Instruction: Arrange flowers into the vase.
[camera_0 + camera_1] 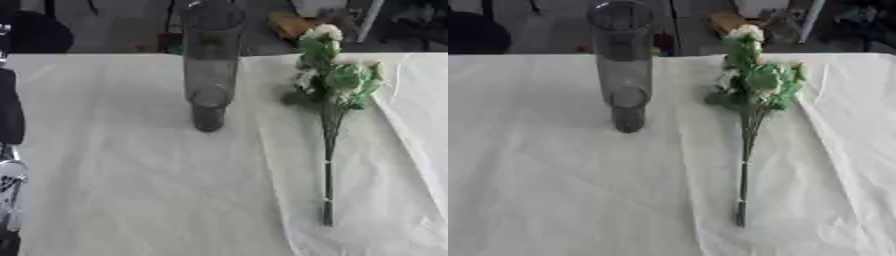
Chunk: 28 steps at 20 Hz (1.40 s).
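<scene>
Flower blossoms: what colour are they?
White blossoms among green leaves, clearest in the right eye view.

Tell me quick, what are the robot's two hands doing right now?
Left hand: cannot be told; only dark and silver arm parts show at the left edge of the left eye view.
Right hand: not in view.
The flowers lie untouched on the table.

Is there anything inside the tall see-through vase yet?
No flowers are in the vase; through its clear wall it looks empty. The flower bunch lies flat on the white tablecloth to its right, apart from it. The vase's dark base hides its very bottom.
</scene>
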Each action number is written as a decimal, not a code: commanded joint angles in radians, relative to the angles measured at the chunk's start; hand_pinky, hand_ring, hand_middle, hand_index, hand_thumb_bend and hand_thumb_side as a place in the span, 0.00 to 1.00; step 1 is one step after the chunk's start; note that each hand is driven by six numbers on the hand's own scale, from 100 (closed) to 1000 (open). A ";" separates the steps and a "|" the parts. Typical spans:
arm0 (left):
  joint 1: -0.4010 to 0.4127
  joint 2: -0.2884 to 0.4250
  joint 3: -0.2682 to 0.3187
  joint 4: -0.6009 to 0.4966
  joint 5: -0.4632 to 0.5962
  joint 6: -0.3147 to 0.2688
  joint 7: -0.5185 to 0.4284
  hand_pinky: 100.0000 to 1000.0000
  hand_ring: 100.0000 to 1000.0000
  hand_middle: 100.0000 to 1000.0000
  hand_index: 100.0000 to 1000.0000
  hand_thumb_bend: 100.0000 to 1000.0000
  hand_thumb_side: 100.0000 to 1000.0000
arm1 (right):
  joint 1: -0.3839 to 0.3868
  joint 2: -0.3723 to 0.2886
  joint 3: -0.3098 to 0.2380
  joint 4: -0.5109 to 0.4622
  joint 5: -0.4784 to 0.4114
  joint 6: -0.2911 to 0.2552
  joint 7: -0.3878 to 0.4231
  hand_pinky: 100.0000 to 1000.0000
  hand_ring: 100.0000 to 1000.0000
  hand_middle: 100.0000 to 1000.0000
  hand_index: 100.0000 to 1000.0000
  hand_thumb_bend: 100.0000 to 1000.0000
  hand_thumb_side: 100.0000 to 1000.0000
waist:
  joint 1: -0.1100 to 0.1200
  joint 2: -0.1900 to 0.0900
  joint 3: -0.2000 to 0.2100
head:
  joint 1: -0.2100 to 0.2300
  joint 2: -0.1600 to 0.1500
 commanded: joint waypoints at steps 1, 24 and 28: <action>-0.009 0.024 -0.003 -0.013 0.004 0.002 -0.004 0.82 0.78 0.87 0.93 0.00 0.77 | -0.049 -0.018 0.023 0.090 0.056 -0.017 0.045 0.68 0.84 0.83 0.91 0.22 1.00 | -0.002 -0.023 0.003 | -0.002 0.012; -0.015 0.016 -0.009 -0.013 0.018 0.009 -0.016 0.82 0.77 0.87 0.92 0.00 0.78 | -0.219 0.227 0.137 0.517 0.342 -0.138 0.160 0.67 0.86 0.82 0.92 0.31 1.00 | -0.004 -0.024 0.020 | -0.090 -0.039; -0.015 0.016 -0.007 -0.013 0.019 0.009 -0.013 0.82 0.77 0.87 0.91 0.00 0.77 | -0.207 0.259 0.140 0.552 0.443 -0.181 0.189 0.65 0.85 0.81 0.90 0.32 1.00 | -0.003 -0.025 0.015 | -0.102 -0.053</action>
